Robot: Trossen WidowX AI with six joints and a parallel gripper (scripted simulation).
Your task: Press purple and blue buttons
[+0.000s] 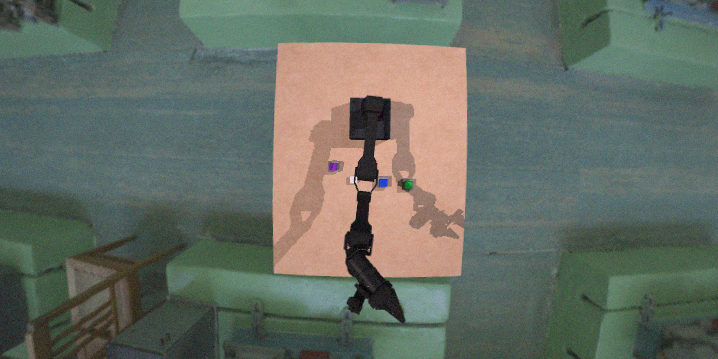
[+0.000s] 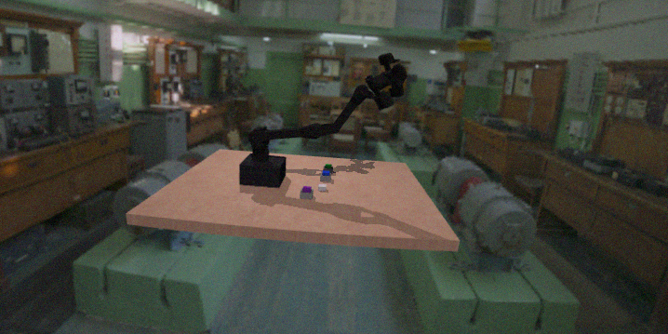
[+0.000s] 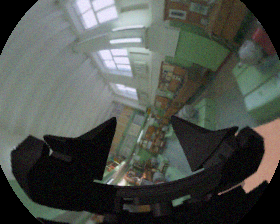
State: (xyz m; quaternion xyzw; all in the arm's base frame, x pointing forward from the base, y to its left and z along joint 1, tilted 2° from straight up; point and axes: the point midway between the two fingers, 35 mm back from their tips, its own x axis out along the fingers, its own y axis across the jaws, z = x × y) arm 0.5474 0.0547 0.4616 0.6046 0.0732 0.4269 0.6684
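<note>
The purple button (image 1: 333,166) (image 2: 306,189) stands on a grey base, left of the arm in the top view. The blue button (image 1: 383,182) (image 2: 326,173) stands on a grey base just right of the arm in the top view. Both caps stand up above their bases. My gripper (image 3: 144,119) is open and empty, with its two dark fingers wide apart in the wrist view. It is high up and out past the table's edge, far from both buttons. Neither button shows in the wrist view.
A green-topped piece (image 1: 407,184) (image 2: 327,167) with a dark base stands beside the blue button. A small white piece (image 1: 352,180) (image 2: 322,187) lies between the purple and blue buttons, partly beside the arm's outline. The arm's black base (image 1: 355,128) (image 2: 262,172) stands on the table (image 1: 311,70) (image 2: 195,210).
</note>
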